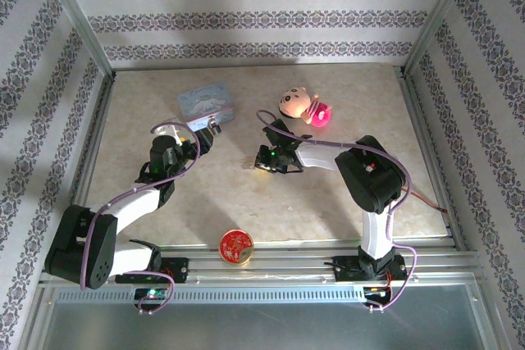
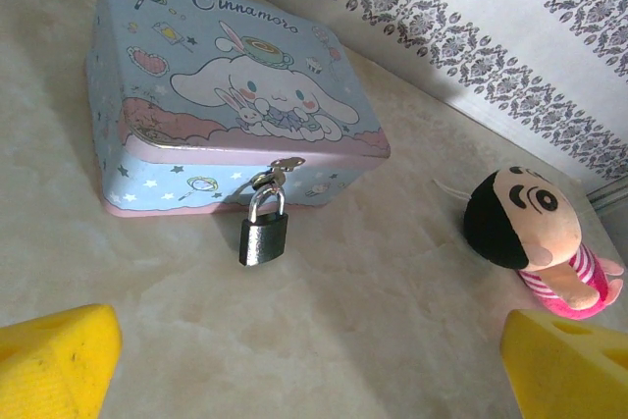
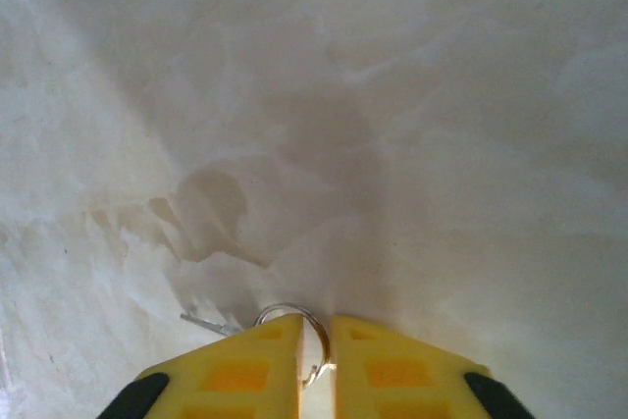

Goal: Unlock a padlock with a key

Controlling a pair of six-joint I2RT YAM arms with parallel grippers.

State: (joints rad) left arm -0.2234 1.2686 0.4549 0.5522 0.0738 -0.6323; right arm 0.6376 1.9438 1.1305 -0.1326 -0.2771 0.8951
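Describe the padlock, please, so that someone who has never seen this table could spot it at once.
Look for the pale blue cartoon tin at the far side of the table. The padlock is hooked through the clasp on its front wall. It is a tiny dark block with a silvery loop, dwarfed by the tin and the plush doll nearby.

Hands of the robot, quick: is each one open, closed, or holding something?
Left hand: open wide, holding nothing.
Right hand: closed on the ring of the key.
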